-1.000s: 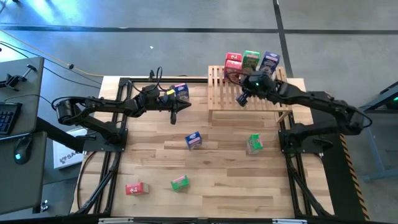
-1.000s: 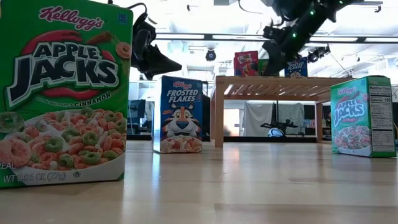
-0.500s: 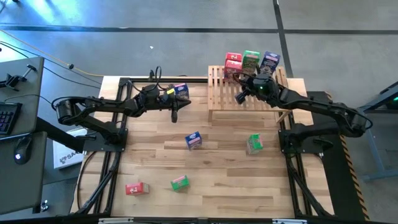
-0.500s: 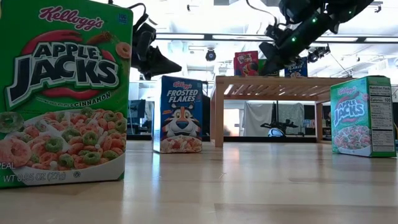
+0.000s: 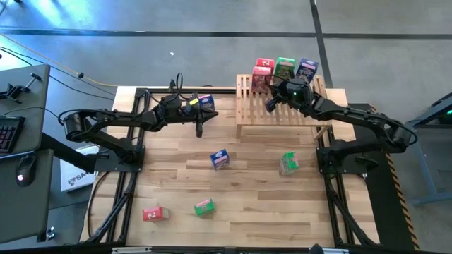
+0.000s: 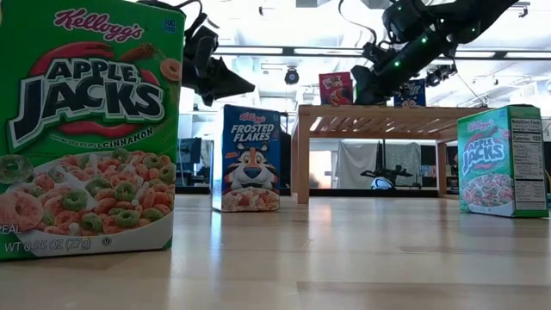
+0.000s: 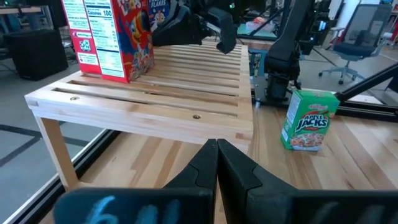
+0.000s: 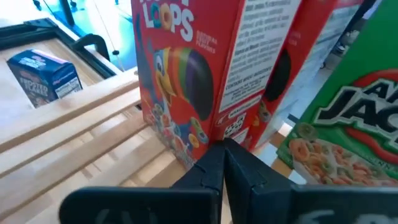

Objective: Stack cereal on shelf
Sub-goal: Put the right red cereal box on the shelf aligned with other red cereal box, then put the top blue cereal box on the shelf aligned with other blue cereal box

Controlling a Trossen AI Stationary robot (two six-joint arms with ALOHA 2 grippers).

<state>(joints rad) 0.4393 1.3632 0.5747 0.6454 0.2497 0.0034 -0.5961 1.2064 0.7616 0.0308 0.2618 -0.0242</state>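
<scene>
The slatted wooden shelf point(image 5: 282, 116) stands at the table's far right. On its far edge stand red point(image 5: 262, 70), green point(image 5: 284, 68) and blue point(image 5: 306, 69) cereal boxes. My right gripper point(image 5: 270, 104) hovers over the shelf, shut, with its tips at the lower corner of the red box point(image 8: 186, 74). My left gripper point(image 5: 199, 130) hangs shut and empty above the table, left of the shelf, beside a blue box point(image 5: 205, 103). Blue point(image 5: 219, 159), green point(image 5: 288, 163), red point(image 5: 155, 213) and green point(image 5: 204, 207) boxes stand loose on the table. My right gripper's shut fingertips point(image 8: 219, 155) stand at the bottom near corner of the red box point(image 8: 194, 157), slanting down from the table's right. I cannot tell whether they touch it. The box stands upright on the slats.
Bare slats point(image 7: 155, 93) take up the near half of the shelf. The black arm frames point(image 5: 131, 152) run along both table sides. A desk with a keyboard point(image 5: 8, 134) stands off the table's left.
My right gripper has tipped further downward and gone toward the red box on the shelf, staying shut.
</scene>
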